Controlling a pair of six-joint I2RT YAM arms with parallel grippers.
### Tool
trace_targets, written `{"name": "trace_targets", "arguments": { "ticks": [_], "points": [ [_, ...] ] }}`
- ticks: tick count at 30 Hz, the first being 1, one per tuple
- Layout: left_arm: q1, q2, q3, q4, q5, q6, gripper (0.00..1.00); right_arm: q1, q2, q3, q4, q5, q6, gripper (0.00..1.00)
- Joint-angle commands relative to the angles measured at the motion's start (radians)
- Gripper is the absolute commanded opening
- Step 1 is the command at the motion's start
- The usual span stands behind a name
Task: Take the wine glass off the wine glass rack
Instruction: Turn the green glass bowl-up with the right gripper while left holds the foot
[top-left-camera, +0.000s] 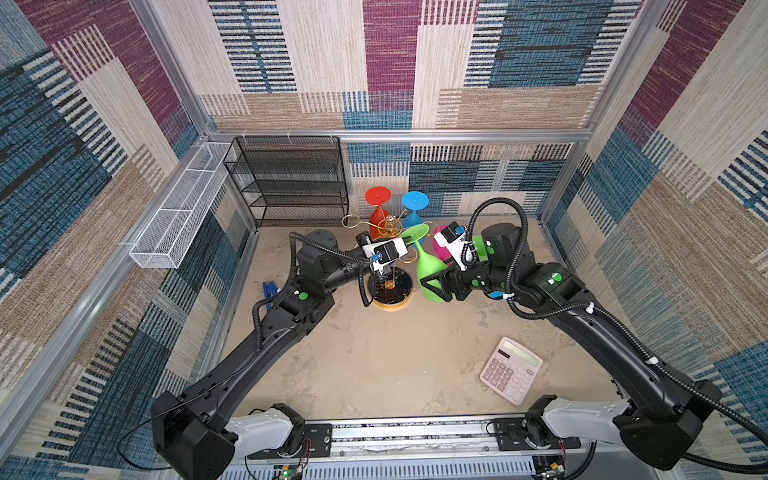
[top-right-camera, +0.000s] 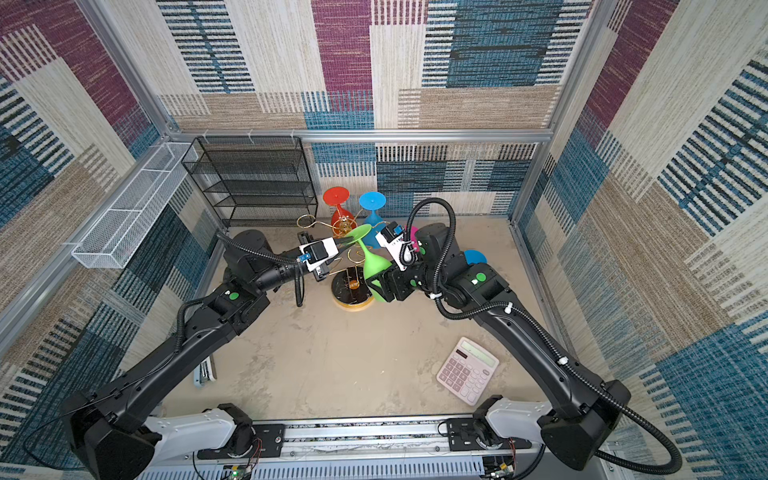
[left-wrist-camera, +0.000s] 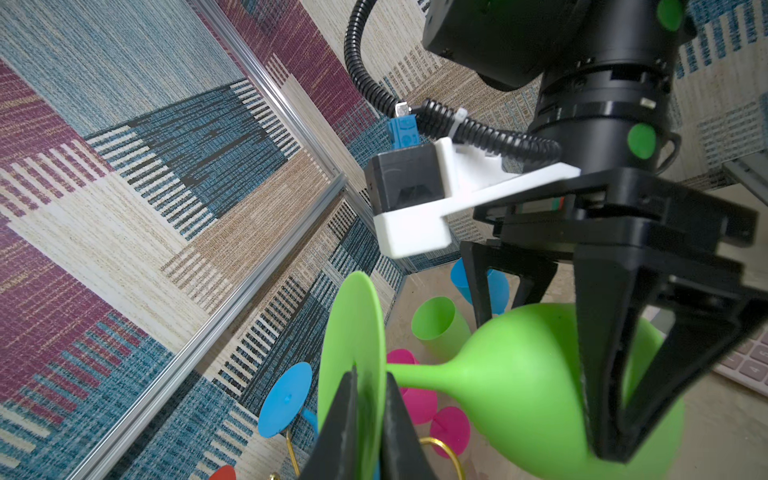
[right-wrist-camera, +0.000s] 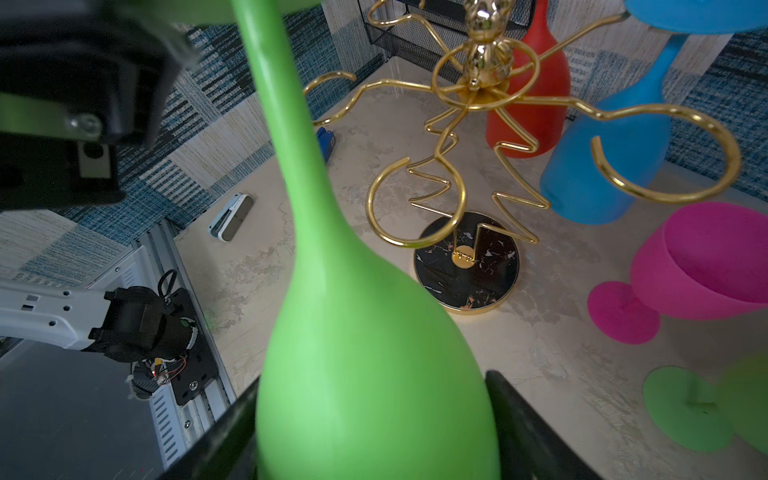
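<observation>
The left end effector (top-left-camera: 408, 242) is pinched on the foot of the green wine glass (top-left-camera: 428, 270) in both top views, its tips partly hidden. The right end effector (top-left-camera: 435, 287) is clamped wide round the bowl. The glass is tilted, right of the wine glass rack (top-left-camera: 399, 286). In the left wrist view the rack is nearly cut off. In the right wrist view the stem lies outside the gold loops, the foot cropped.

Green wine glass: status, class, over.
Left gripper shut on green wine glass foot; right gripper round its bowl. Stem outside wine glass rack loops. Pink glass lies near.
</observation>
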Motion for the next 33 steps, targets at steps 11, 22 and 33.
{"name": "trace_targets", "arguments": {
  "ticks": [11, 22, 33],
  "points": [
    [-0.015, -0.007, 0.015, 0.03, -0.077, -0.001, 0.0, 0.003, -0.024, -0.018, 0.081, -0.077, 0.008, 0.9],
    [-0.014, -0.054, 0.081, -0.212, -0.304, -0.351, 0.0, 0.002, -0.199, -0.104, 0.38, -0.007, 0.077, 0.99],
    [0.103, -0.041, 0.196, -0.561, -0.227, -1.026, 0.0, 0.002, -0.45, -0.384, 0.782, 0.078, 0.044, 0.99]
  ]
}}
